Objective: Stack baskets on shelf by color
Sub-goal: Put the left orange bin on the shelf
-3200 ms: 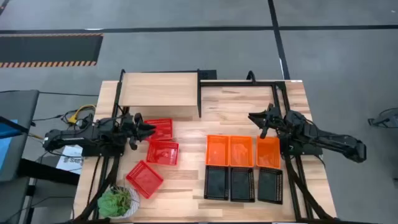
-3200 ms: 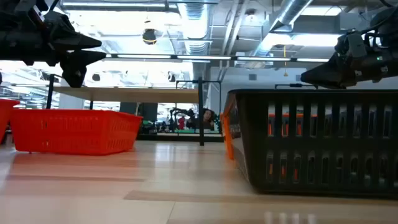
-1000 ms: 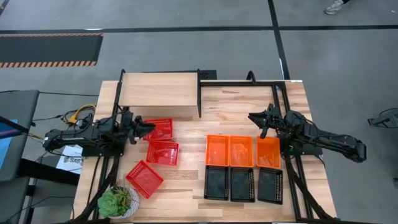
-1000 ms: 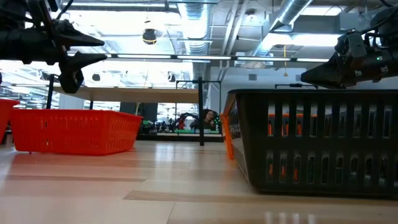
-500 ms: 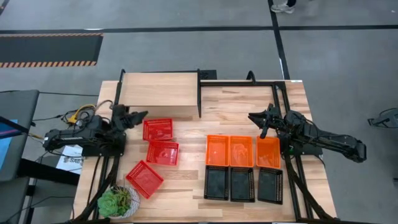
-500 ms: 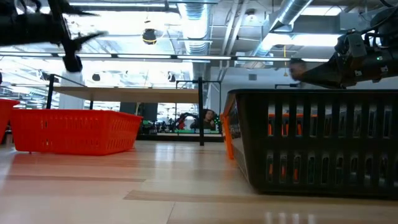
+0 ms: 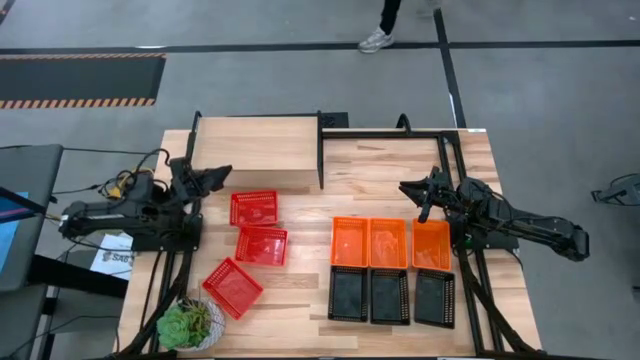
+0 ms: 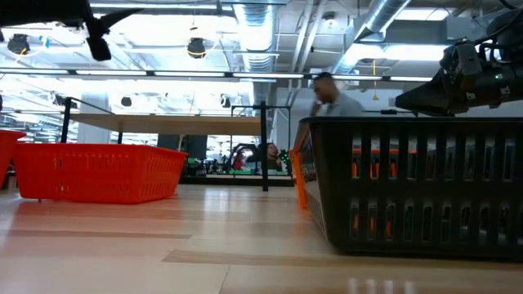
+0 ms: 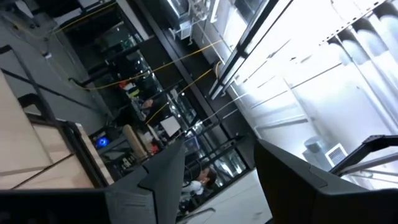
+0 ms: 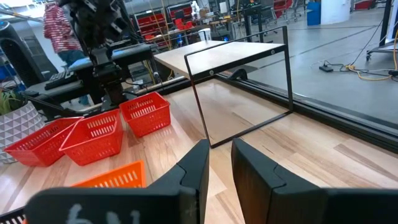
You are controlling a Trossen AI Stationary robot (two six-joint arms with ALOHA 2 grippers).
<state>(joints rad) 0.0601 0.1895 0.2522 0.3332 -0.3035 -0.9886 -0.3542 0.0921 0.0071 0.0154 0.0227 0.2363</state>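
Three red baskets lie on the table's left half: one far (image 7: 254, 208), one in the middle (image 7: 261, 245), one near (image 7: 233, 287). Right of them three orange baskets (image 7: 388, 243) form a row, with three black baskets (image 7: 390, 296) in a row on their near side. The shelf (image 7: 255, 150) stands at the far left. My left gripper (image 7: 217, 174) is open and raised, left of the far red basket, tipped toward the ceiling (image 9: 217, 180). My right gripper (image 7: 408, 188) hovers part open, on the far side of the orange row (image 10: 221, 168).
A potted plant (image 7: 185, 325) sits at the near left corner. A black frame (image 7: 400, 130) runs along the far right of the table. A person (image 7: 380, 25) walks on the floor beyond the far edge. Bare wood lies between the shelf and the orange row.
My left gripper has drawn back from the far red basket's left rim, rising and moving toward the table's far-left, and has tipped upward. It stayed open. The red basket stays on the table. A person has walked into view beyond the table.
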